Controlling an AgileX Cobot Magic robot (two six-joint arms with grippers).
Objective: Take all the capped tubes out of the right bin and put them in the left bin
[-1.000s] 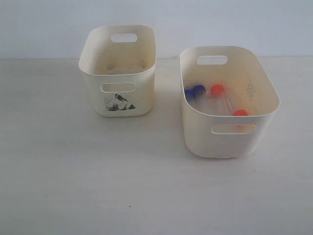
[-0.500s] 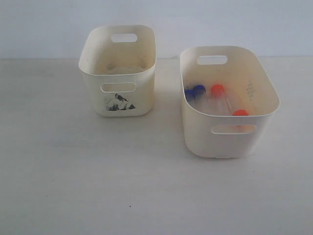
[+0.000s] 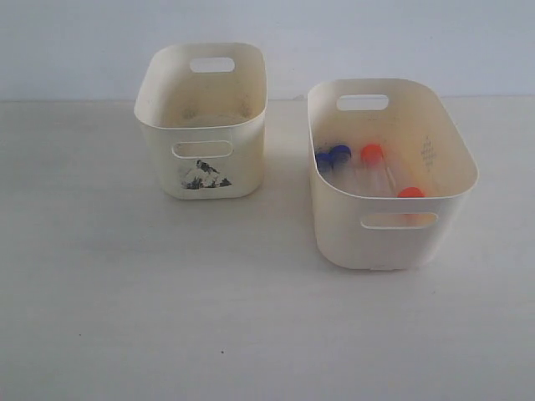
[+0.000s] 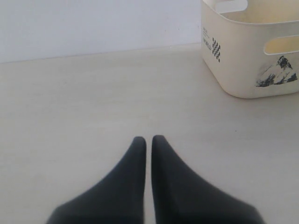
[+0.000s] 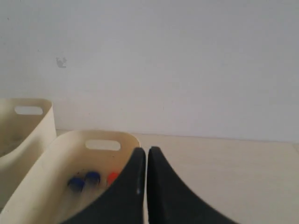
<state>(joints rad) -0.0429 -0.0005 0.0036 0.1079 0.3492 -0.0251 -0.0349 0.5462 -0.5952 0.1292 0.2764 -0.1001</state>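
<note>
The capped tubes (image 3: 372,163) are all found inside the right bin (image 3: 393,242). They lie on its bottom. Two blue caps (image 3: 333,155) are seen side by side, apparently touching. One orange cap (image 3: 372,153) is just beside them, and a second orange cap (image 3: 410,193) is close to the front wall of the bin. The clear bodies are hardly made out.

The right bin is placed toward the back edge of the counter (image 3: 167,317), on the side of the right edge. The left bin (image 3: 242,163), marked by a mountain sticker (image 3: 203,175), is set near it, closer to the back edge. No tube is seen inside it, so the task is judged as not yet begun.

The left jaws are pressed together over bare counter, with nothing between them. The right jaws are also pressed together and empty, and they are held above the rim of the right bin.

Several faults can be expected from here:
- The tubes are crowded, so two could be pinched together or a neighbour pushed away.
- The round, smooth plastic could be squeezed out of the jaws and dropped.
- The walls are high, so a rim could be struck and the light bin shifted.
- The left bin is narrower, so a tube released off centre could be bounced onto the counter.
</note>
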